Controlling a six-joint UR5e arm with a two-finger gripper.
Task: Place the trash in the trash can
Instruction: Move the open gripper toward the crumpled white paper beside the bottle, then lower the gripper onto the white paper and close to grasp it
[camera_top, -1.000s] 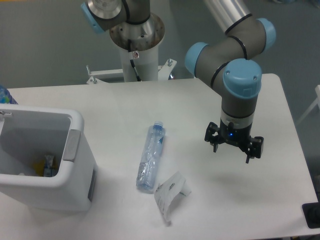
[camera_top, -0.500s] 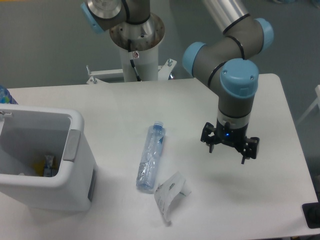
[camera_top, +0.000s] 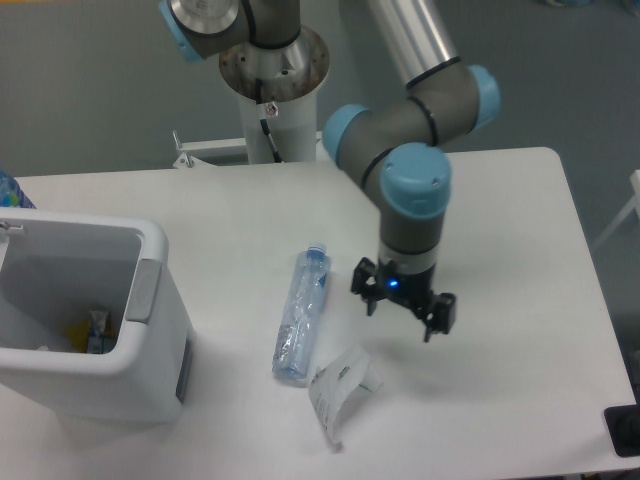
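A crushed clear plastic bottle (camera_top: 301, 318) with a blue cap lies lengthwise on the white table, cap pointing away. Just below and right of it sits a crumpled white paper slip (camera_top: 340, 388). The white trash can (camera_top: 150, 330) stands at the left front, with some items inside it. My gripper (camera_top: 403, 312) hangs open above the table, right of the bottle and a little above-right of the paper slip, holding nothing.
The arm's white mounting column (camera_top: 273, 90) rises behind the table's far edge. A blue object (camera_top: 8, 190) peeks in at the left edge. A dark object (camera_top: 625, 430) sits at the front right corner.
The gripper has travelled left and slightly down, from the right part of the table toward the bottle and paper slip. It stays open. The trash has not moved.
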